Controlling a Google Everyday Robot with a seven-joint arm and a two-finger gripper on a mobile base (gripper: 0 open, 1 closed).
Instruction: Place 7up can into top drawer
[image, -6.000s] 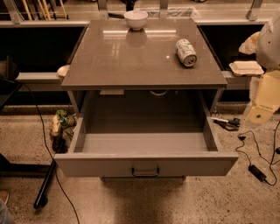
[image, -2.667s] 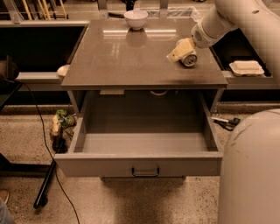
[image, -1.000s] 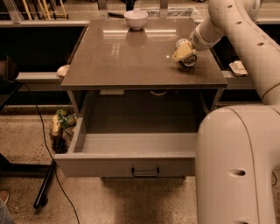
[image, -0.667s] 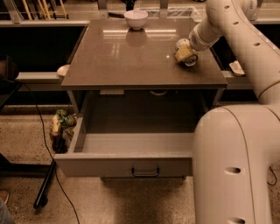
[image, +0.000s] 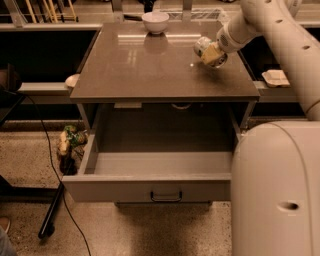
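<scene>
Grey-brown and shiny, the flat square tabletop has a small silvery 7up can with green marks held tilted just above it. The can is near the right edge, closer to the back right corner than to the front one. The yellowish two-finger gripper at the end of the big white arm is right on the can, over its middle. The gripper has closed on the can and is holding it. A round white bowl sits at the middle of the back edge, well apart from the can.

Under the front edge, the wide grey top drawer is pulled out. It has a small dark metal handle on its front. Nothing can be seen inside it.

The job now looks like lifting the held can. The grip should stay firm but not crush it. It should be lifted straight up, high enough to clear the tabletop. After that it has to go past the front edge and down into the drawer, well inside the walls, before it is let go.
</scene>
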